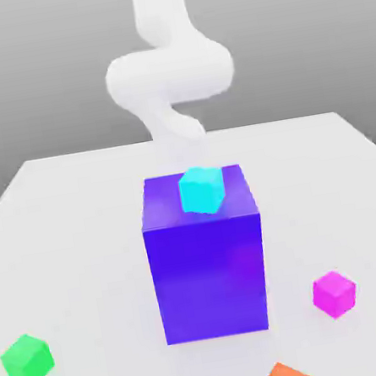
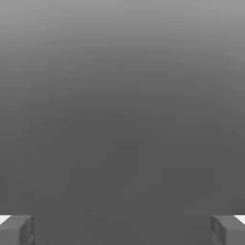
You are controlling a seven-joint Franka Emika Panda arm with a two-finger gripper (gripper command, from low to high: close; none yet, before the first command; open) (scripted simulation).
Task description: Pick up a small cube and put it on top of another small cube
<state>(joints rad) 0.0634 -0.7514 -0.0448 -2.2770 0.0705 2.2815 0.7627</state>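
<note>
Exterior view: magenta cube [image 1: 334,295]; hand view: open claw [image 2: 122,230].

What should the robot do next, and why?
Maybe move its open gripper toward the pink cube, because the gripper holds nothing and that cube sits on the table, right of the big block in the exterior view.

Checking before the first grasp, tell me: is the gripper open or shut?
Open: in the hand view, the gripper's two fingers stand wide apart at opposite edges, with nothing between them.
</note>
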